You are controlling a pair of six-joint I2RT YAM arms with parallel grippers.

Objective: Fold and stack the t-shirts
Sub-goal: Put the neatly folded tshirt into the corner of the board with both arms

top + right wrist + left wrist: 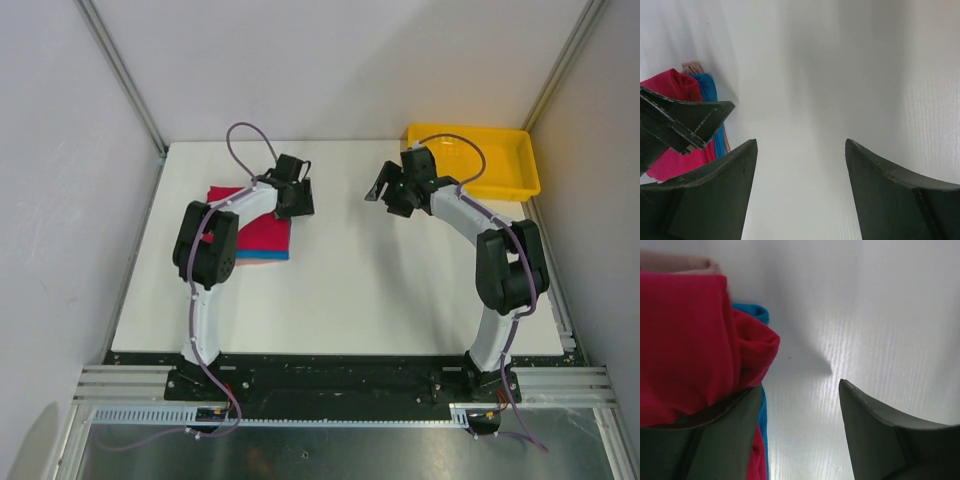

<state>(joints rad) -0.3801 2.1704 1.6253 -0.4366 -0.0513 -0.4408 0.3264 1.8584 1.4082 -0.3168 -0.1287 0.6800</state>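
Observation:
The crimson red t-shirt (252, 228) lies folded on top of the bright blue t-shirt (268, 254), whose edge shows along the pile's near and right sides. My left gripper (297, 205) hangs at the pile's right edge, open, with only bare table between its jaws. In the left wrist view the red t-shirt (685, 340) fills the left, the blue t-shirt (758, 313) peeps out beneath, and the left gripper (800, 390) has one finger over the cloth's edge. My right gripper (383, 200) is open over bare table, apart from the pile. The right wrist view shows that gripper (801, 142) empty.
A yellow plastic tray (515, 178) stands at the back right corner, behind the right arm. A pale tan cloth edge (680, 262) shows at the far side of the pile. White walls close in the table on three sides.

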